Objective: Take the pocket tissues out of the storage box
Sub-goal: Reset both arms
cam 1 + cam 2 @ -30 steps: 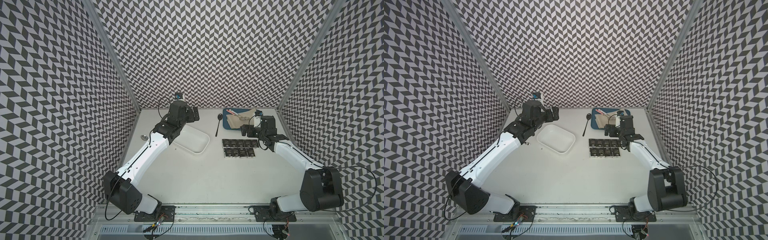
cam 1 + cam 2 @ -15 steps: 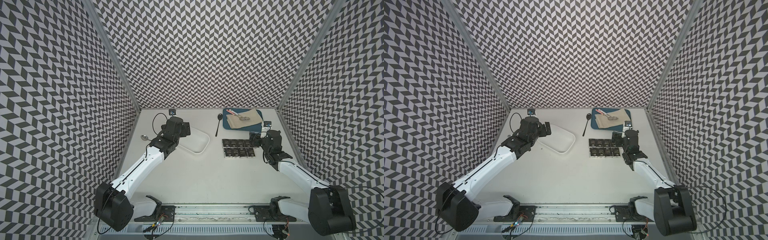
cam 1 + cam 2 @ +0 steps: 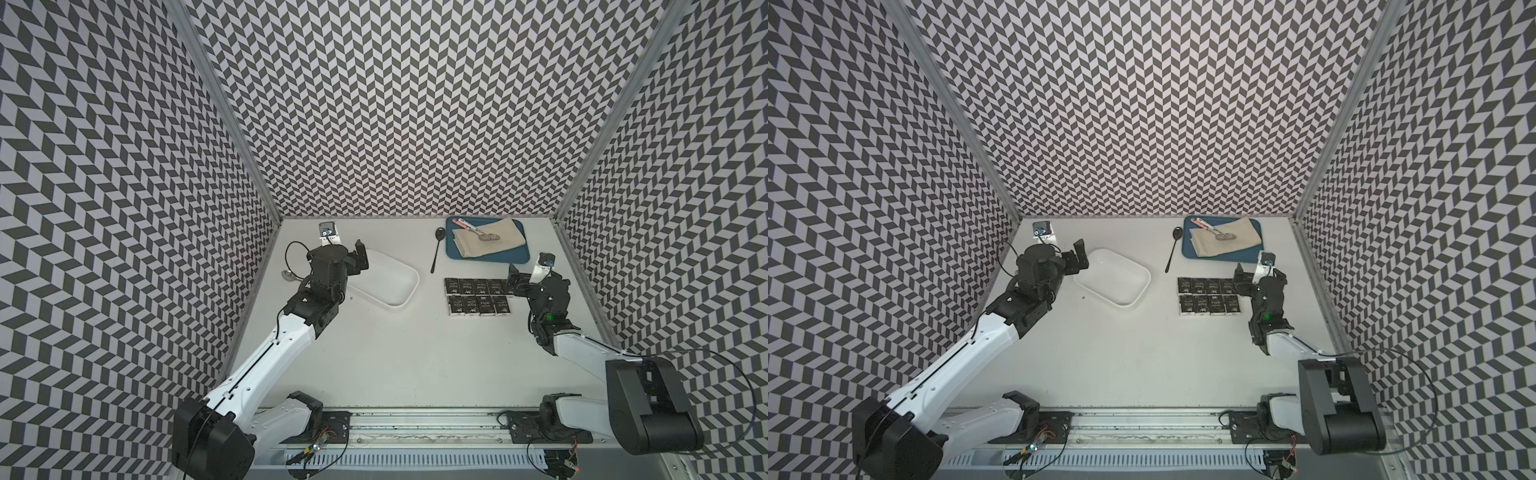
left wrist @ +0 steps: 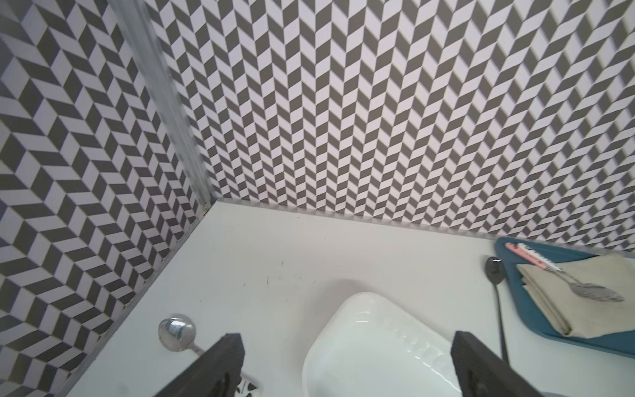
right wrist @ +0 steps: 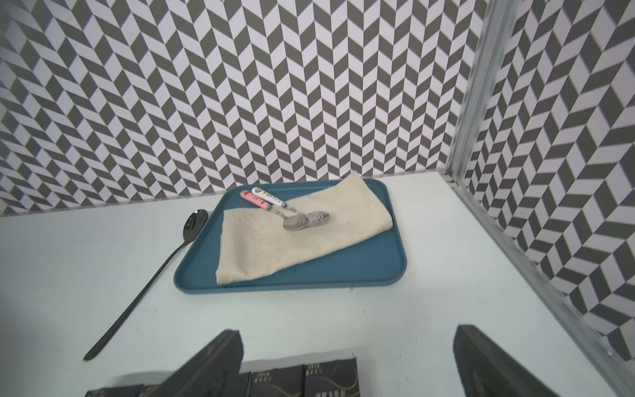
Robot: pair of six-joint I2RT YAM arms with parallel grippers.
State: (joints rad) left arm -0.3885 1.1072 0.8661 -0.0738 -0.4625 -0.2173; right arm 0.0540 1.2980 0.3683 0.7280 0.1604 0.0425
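The storage box (image 3: 388,279) is sitting empty on the tabletop (image 3: 395,365), slightly askew, with nothing showing in its white bottom. The pocket tissues (image 3: 478,297) are lying well clear of it to the right, flat and label-up in two tidy rows with their edges touching. That looks like a deliberate layout, so that each packet can be counted. I am counting about nine, though the end of the far row is partly hidden. The right tool (image 3: 513,279) is hovering at that end with its jaws wide apart and nothing between them, as if a packet has just been let go. The left tool (image 4: 343,371) is hanging over the far-left corner of the box, jaws likewise apart and empty, perhaps there to steady the tub. Beyond the tissues, a blue tray (image 3: 500,257) is holding a folded beige cloth (image 3: 498,243) with two patterned-handle spoons (image 3: 478,232) resting on it. A black spoon (image 3: 436,253) is lying just beside the tray, and a silver spoon (image 4: 177,330) by the left wall. To my eye the task is looking finished.
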